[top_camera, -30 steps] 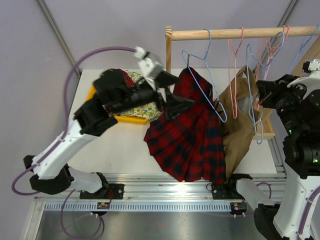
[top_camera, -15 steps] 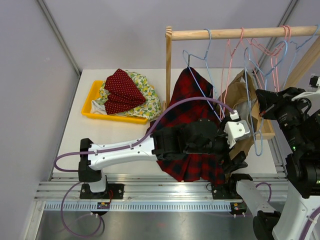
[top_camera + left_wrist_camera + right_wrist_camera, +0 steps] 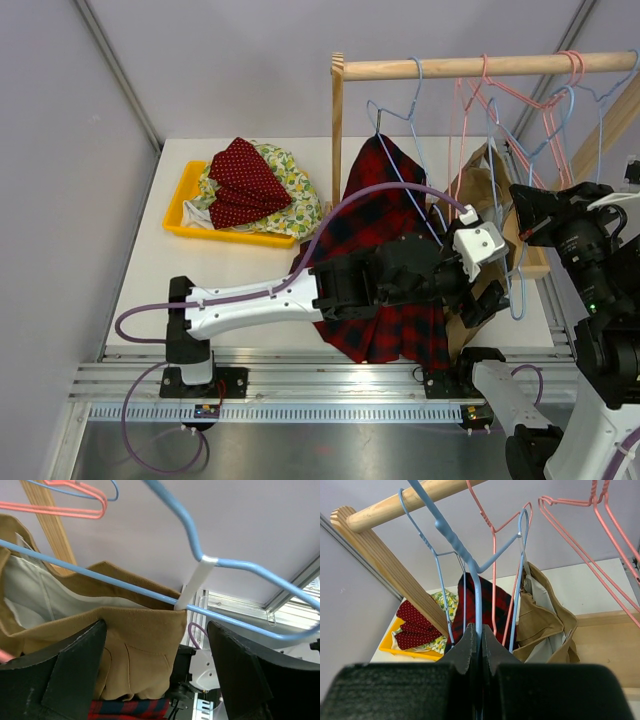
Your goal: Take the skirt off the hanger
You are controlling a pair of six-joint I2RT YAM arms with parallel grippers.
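The tartan skirt point(image 3: 385, 250) hangs by its top from a pale-blue hanger point(image 3: 398, 165) on the wooden rod, and its hem spreads over the table. It also shows in the right wrist view point(image 3: 487, 600) and as a strip in the left wrist view point(image 3: 130, 709). My left gripper point(image 3: 482, 300) is open to the right of the skirt. Its jaws point(image 3: 156, 632) stand either side of a tan garment's top corner without touching it. My right gripper point(image 3: 524, 215) is shut point(image 3: 480, 630) on the wire of another pale-blue hanger point(image 3: 470, 565), which seems to carry the tan garment.
A tan garment point(image 3: 480, 200) hangs right of the skirt. Pink hangers point(image 3: 470, 120) and more blue ones hang on the rod point(image 3: 480, 66) of the wooden rack. A yellow tray point(image 3: 185, 222) at the back left holds the red dotted point(image 3: 240, 180) and lemon-print garments.
My left arm swung from over the tray at the back left, across the skirt, to the tan garment on the right, and came down. The right gripper kept hold of its hanger.
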